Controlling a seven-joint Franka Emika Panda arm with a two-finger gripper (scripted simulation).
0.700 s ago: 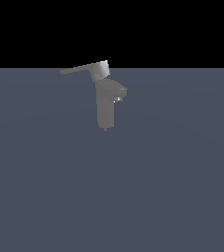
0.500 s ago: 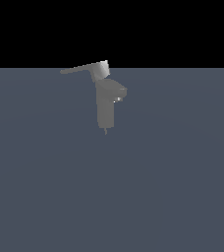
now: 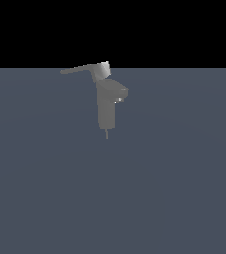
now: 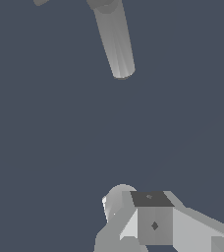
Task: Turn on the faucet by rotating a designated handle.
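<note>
Approach step: my fingers sit well apart from the faucet, spacing indiscernible; next I must reach the handle and push it round.

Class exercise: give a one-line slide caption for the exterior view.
Grey faucet stands alone on a dark floor, its handle jutting toward the exterior view's left; no claw in sight.

Only in the wrist view did the gripper show, as pale grey blocky finger parts; whether its jaws stood apart or closed could not be told.
</note>
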